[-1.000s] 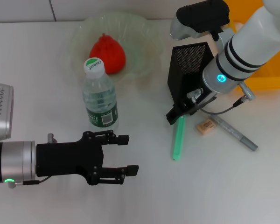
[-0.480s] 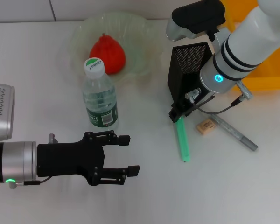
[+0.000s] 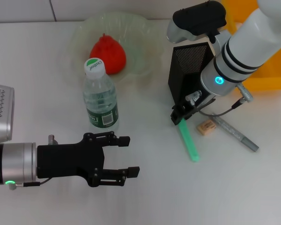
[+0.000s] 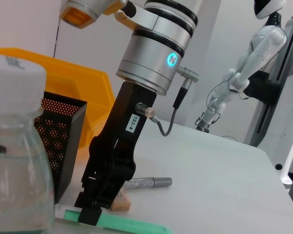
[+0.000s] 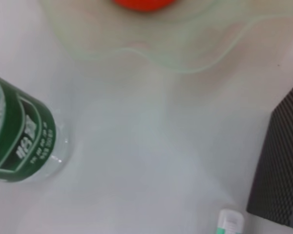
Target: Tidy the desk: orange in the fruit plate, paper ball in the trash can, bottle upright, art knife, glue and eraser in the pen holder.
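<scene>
Currently right gripper [image 3: 180, 115] is closing on the flat green plastic stick [image 3: 188, 141] beside the black mesh pen holder [image 3: 189, 70]. Left gripper [image 3: 126, 155] hovers low over the white desk [image 3: 145, 197], fingers spread.

Desk [image 3: 47, 56], white: fruit plate [image 3: 145, 65], bottle [image 3: 100, 96] upright, pen holder [image 3: 189, 70], eraser [image 3: 206, 127], grey pen [image 3: 234, 133].

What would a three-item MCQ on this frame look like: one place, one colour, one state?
1. The orange lies
A. in the fruit plate
B. in the trash can
C. on the desk

2. The stick under the right tool is
A. red
B. green
C. black

3. The bottle is
A. lying down
B. upright
C. held

Answers:
1. A: the orange sits inside the wavy rim.
2. B: the stick is pale green, its end at the tool.
3. B: the bottle stands cap up, clear of the left tool.
</scene>
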You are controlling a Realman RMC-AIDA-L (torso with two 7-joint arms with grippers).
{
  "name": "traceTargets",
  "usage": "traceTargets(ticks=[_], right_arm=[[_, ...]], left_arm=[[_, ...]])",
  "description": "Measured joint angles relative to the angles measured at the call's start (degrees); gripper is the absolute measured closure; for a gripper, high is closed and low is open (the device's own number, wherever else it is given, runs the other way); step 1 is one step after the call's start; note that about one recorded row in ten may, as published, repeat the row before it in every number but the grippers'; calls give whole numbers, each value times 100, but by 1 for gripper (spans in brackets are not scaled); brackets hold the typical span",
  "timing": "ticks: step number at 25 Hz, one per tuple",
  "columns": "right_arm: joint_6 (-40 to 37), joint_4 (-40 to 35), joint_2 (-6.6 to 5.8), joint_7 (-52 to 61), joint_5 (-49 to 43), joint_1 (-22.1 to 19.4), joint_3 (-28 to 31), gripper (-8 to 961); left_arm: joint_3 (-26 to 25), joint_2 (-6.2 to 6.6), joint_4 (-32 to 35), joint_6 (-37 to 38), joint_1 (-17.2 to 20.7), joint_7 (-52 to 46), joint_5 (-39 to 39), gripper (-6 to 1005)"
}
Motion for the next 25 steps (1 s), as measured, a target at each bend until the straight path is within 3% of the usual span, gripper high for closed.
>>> traceTargets(ticks=[14, 19, 25], right_arm=[[-50, -320, 2, -16, 61, -141, -140, 781], [-359, -1338, -47, -507, 552, -685, 42, 789], [-860, -2628, -55, -2365, 2084, -1727, 1321, 781]], left_arm=[[-26, 0, 0, 7, 17, 11, -9, 187], [-71, 13, 0, 53, 65, -13, -102, 187], [-123, 28, 0, 115, 117, -50, -178, 187]])
